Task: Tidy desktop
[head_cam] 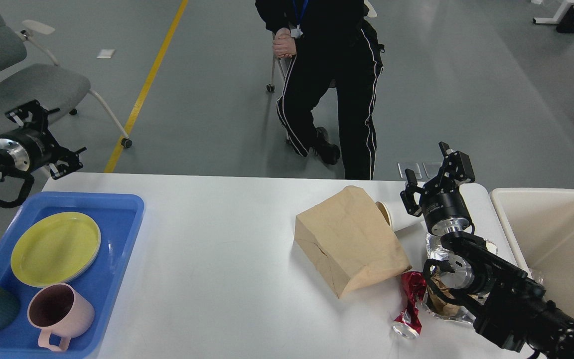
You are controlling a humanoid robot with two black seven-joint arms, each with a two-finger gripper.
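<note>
Across the middle of the view spreads the white desk (227, 259), bearing a brown paper bag (349, 239) and a blue tray (117, 234). Right pincer (439, 172) hovers empty, fingers apart, beside the bag; left pincer (45, 137) hangs apart above the desk's far-left corner.

Brown paper bag (349, 239) beside crushed red can (409, 304); blue tray (117, 249) far left.
</note>
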